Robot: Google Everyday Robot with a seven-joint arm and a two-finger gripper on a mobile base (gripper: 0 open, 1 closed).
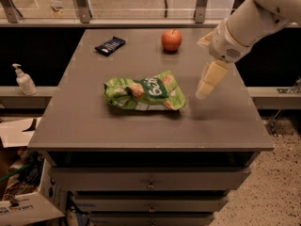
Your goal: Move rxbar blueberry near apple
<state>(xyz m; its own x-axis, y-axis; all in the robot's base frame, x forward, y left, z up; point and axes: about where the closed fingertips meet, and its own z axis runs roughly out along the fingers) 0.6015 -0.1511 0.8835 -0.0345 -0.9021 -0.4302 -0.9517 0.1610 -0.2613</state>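
Note:
The rxbar blueberry (110,45), a small flat dark bar with pale lettering, lies at the far left of the grey table top (84,121). The red apple (171,40) stands at the far middle, well to the right of the bar. My gripper (205,89) hangs from the white arm over the right half of the table, right of the green bag and below the apple in the picture. It holds nothing and is far from the bar.
A crinkled green chip bag (143,93) lies in the middle of the table. A soap pump bottle (24,80) stands on a ledge to the left. Drawers (150,185) sit under the table top. A cardboard box (23,206) is on the floor at lower left.

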